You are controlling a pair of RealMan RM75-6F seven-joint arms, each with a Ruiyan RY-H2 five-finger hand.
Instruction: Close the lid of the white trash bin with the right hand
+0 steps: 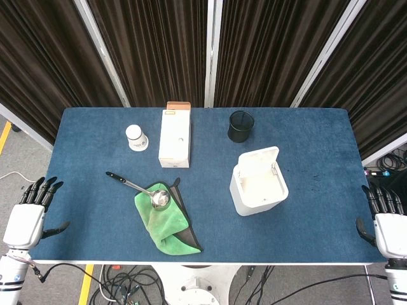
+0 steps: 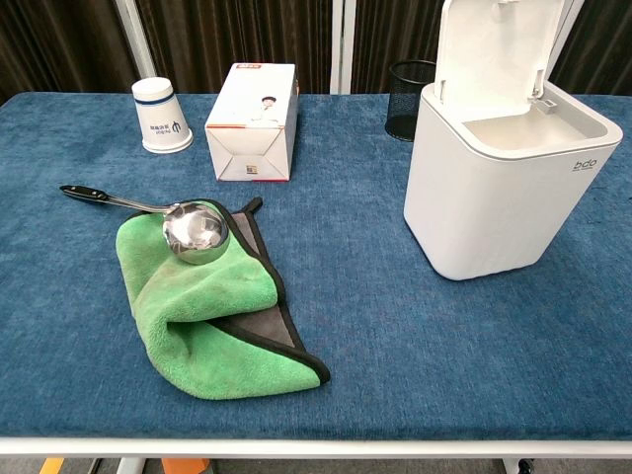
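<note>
The white trash bin (image 1: 259, 188) (image 2: 504, 188) stands right of the table's middle. Its lid (image 1: 258, 161) (image 2: 497, 44) is swung up and stands upright at the bin's far side, leaving the top open. My right hand (image 1: 387, 219) hangs off the table's right edge near the front corner, fingers spread, holding nothing, well apart from the bin. My left hand (image 1: 30, 216) hangs off the left edge in the same way, empty. Neither hand shows in the chest view.
A black mesh cup (image 1: 241, 126) (image 2: 409, 99) stands behind the bin. A white carton (image 1: 175, 135) (image 2: 253, 120) and a white paper cup (image 1: 136, 136) (image 2: 161, 116) sit at the back left. A metal ladle (image 1: 144, 190) (image 2: 173, 223) rests on a green cloth (image 1: 165, 219) (image 2: 212, 311).
</note>
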